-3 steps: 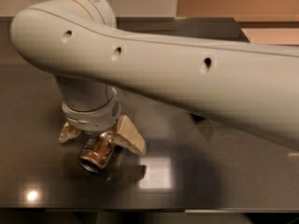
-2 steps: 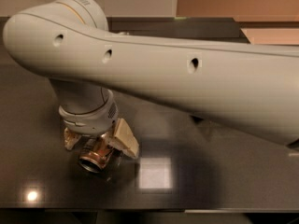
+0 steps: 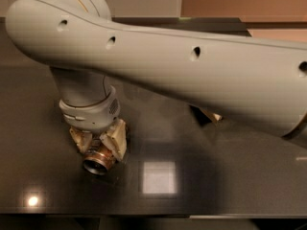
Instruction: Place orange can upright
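The orange can shows as a shiny copper cylinder with its round end turned toward the camera. It lies tilted, low over the dark table at the front left. My gripper hangs straight down from the grey wrist, right above the can. Its two tan fingers are closing in on the can's sides, but it is not yet shut on the can. Most of the can's body and its label are hidden between the fingers.
My thick grey arm spans the view from upper left to right and hides the table's middle and back. A small tan object peeks out under it. Bright reflections lie on the tabletop. The front edge is close below the can.
The fingers, spread wide beside the can a second ago, have moved in toward it. The wrist and arm have shifted slightly left.
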You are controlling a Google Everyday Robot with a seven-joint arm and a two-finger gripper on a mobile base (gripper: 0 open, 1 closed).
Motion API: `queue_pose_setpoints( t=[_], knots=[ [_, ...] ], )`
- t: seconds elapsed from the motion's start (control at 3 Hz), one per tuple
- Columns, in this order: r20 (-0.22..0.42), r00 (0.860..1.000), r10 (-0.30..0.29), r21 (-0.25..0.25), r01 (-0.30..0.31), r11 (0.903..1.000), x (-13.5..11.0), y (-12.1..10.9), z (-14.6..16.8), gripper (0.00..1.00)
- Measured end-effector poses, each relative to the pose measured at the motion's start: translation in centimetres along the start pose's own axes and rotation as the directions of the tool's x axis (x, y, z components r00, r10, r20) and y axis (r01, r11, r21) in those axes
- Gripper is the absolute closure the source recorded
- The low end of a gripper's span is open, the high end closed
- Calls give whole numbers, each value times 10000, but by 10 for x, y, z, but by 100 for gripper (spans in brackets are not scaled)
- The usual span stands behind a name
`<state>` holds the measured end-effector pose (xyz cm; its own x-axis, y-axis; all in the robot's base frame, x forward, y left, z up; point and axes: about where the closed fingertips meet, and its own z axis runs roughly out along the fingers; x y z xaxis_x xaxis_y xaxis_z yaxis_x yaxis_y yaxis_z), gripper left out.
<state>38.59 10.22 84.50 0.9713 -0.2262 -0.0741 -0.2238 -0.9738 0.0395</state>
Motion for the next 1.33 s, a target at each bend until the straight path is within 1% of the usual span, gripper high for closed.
queue_pose_setpoints(
  t=[0.33,0.67,1.0,1.33],
  knots=[
    [740,9953,631,388,-661,9971,6,0,-14,86],
    [1931,9636,1849,910,-2052,9745,15,1,-42,100],
    [3182,8960,3097,1290,-3646,9222,18,3,-73,100],
    [4426,7973,4105,1342,-5115,8488,14,10,-94,100]
  ],
)
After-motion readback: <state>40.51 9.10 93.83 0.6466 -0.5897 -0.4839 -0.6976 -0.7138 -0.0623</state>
